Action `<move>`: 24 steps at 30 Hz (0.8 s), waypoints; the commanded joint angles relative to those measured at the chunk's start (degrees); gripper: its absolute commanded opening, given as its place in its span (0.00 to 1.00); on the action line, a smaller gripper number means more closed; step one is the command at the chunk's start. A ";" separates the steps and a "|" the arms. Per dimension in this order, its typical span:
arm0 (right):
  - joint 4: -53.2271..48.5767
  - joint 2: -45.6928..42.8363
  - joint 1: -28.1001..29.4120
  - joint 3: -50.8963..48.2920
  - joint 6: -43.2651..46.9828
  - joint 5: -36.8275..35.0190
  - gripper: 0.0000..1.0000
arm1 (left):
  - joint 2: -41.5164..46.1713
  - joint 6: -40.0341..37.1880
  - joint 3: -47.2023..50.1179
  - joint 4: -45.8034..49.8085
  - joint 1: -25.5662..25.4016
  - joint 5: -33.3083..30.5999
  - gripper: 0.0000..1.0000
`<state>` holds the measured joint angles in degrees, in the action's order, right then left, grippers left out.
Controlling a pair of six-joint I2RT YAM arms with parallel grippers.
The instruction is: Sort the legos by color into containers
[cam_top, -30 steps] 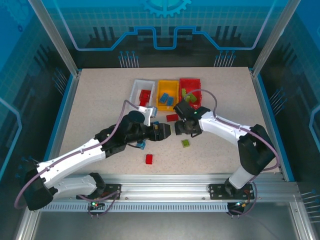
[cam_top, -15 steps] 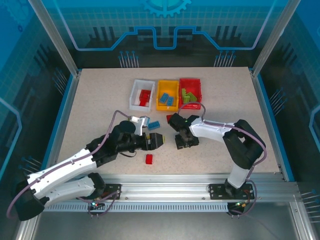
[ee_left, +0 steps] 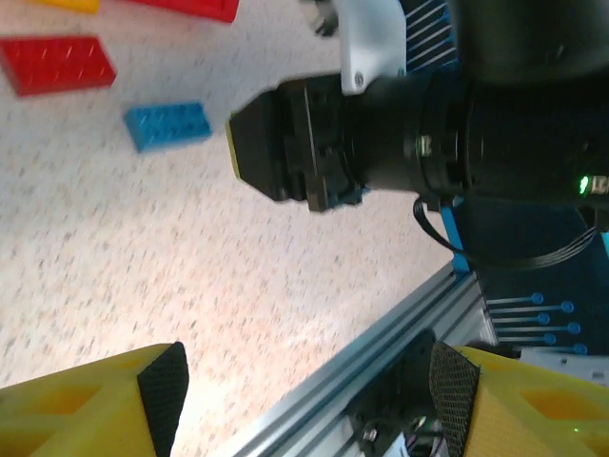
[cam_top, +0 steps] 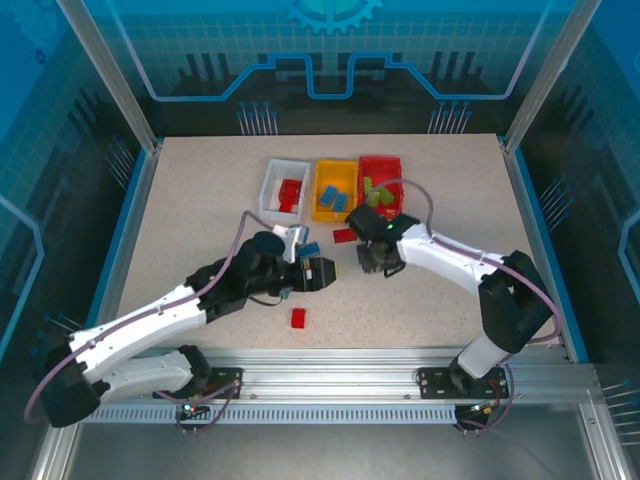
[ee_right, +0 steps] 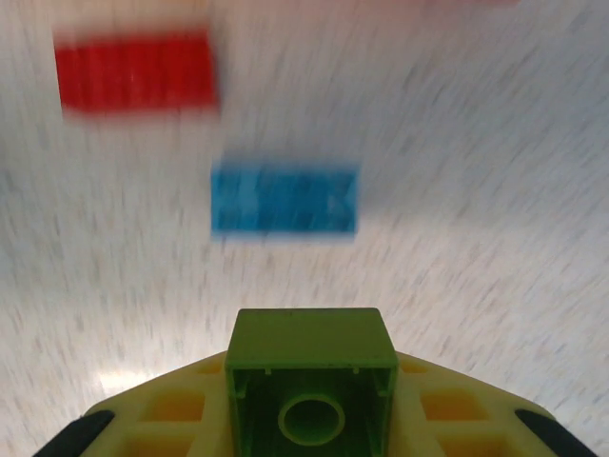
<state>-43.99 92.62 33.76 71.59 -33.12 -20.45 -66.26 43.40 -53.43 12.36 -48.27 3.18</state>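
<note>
Right wrist, green lego point(ee_right: 312, 381) clamped, open tabletop point(ee_right: 476, 238)

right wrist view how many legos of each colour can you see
red lego: 1
blue lego: 1
green lego: 1, held in the right gripper
total: 3
A reddish blur at the top edge is too cut off to count.

The bench point(cam_top: 190, 210) is pale with tiny speckles. There is a lime green brick point(ee_right: 312, 376), a blue brick point(ee_right: 284, 200) and a red brick point(ee_right: 133, 71).
</note>
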 commanded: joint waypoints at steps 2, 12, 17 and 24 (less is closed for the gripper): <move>-0.36 5.78 -6.71 10.19 3.44 -1.46 0.30 | -6.99 -5.02 -10.64 1.34 0.54 -3.03 0.72; -4.60 27.98 -15.76 39.11 3.47 -0.05 0.29 | -20.25 -7.32 -21.31 -0.87 4.69 -2.14 0.72; -7.48 36.01 -17.51 50.22 2.72 2.42 0.30 | -24.99 -7.50 -23.74 -2.25 5.97 -1.18 0.72; -11.06 45.45 -17.74 61.77 2.09 5.37 0.38 | -28.71 -7.17 -24.61 -2.89 7.22 -0.98 0.72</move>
<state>-51.00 135.13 16.38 129.88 -30.44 -17.45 -93.89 37.32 -75.77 10.59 -41.76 1.78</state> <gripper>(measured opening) 0.366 0.722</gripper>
